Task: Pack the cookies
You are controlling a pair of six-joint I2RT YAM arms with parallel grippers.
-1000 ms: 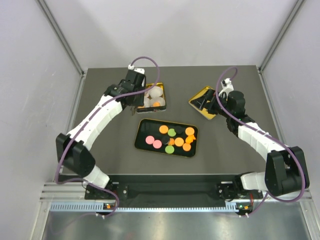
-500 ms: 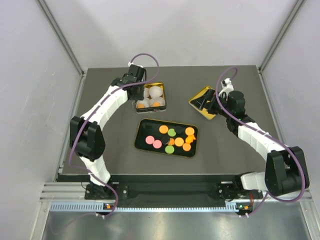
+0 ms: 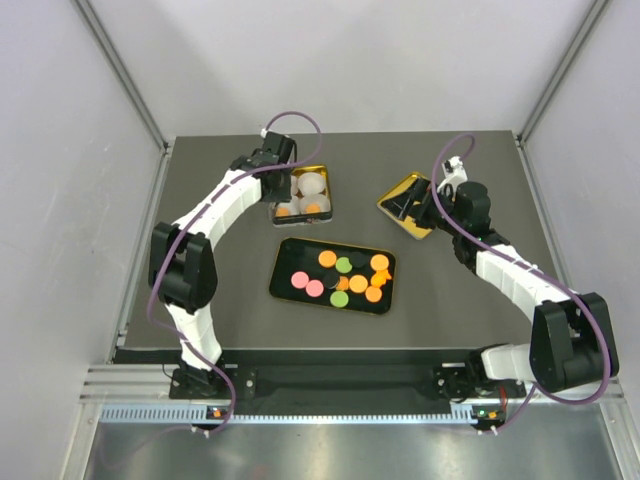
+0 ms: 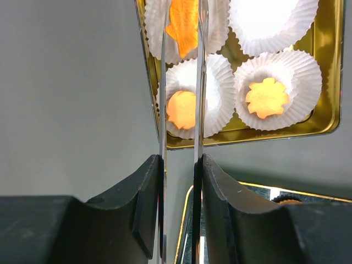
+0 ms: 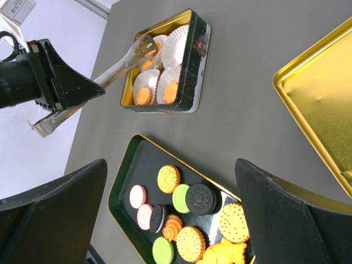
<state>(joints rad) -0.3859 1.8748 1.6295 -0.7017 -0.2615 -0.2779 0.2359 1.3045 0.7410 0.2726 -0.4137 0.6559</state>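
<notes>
Left arm has shifted to the tin's point(image 5: 197, 60) far-left corner. Left jaws clamp the tongs point(image 5: 122, 63), tips at an orange cookie point(image 4: 184, 22) over a cup. Right jaws gape, idle. Tray point(image 3: 290, 255) still loaded, so I expect more trips.

Tin point(image 4: 328, 66), upper right of the left wrist view: glossy gold metal. Cups point(image 4: 300, 71): white pleated paper. Tongs point(image 5: 116, 68): polished steel. Tray point(image 5: 137, 165): glossy black. Lid point(image 5: 319, 104): satin gold metal. Table point(image 5: 242, 110): smooth matt grey.
</notes>
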